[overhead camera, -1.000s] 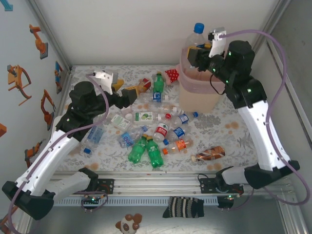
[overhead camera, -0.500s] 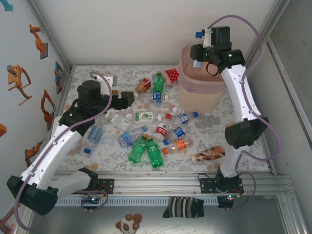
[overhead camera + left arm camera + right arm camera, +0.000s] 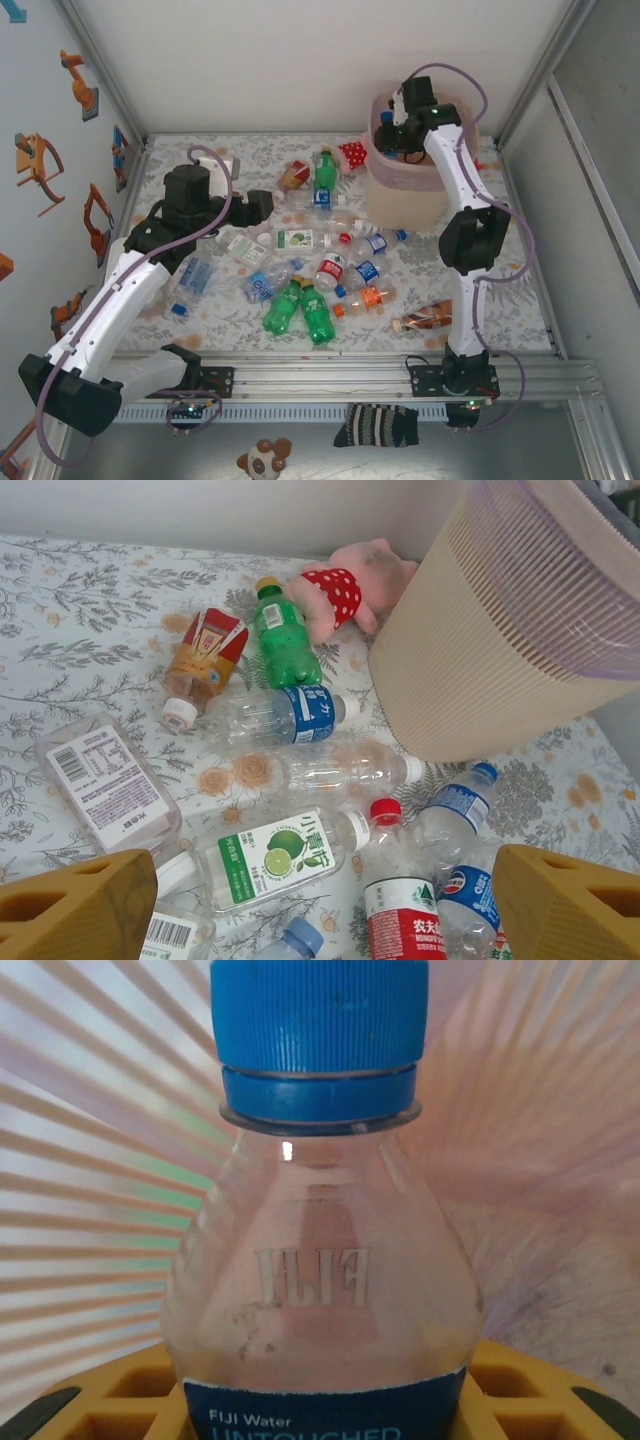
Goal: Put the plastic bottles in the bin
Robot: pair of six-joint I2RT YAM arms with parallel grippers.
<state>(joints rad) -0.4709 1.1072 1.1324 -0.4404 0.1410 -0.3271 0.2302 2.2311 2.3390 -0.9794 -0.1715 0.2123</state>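
Right gripper [image 3: 393,128]: down inside mouth of bin [image 3: 410,205], clamped on Fiji bottle [image 3: 320,1290]; clear, blue cap up, pink mesh wall close behind.
Left gripper [image 3: 320,880]: jaws wide apart, nothing between, hovering over bottle pile [image 3: 320,262].
Pile: more than 10 bottles lying flat mid-table, left of bin; 2 green bottles [image 3: 301,308] nearest the arms; brown bottle [image 3: 428,317] apart, to the right.
In the way: pink plush [image 3: 345,585] in red dotted dress, just beside bin base; clear bottle [image 3: 330,775], cap end against bin foot.
Front rail: striped sock [image 3: 378,425] draped over.
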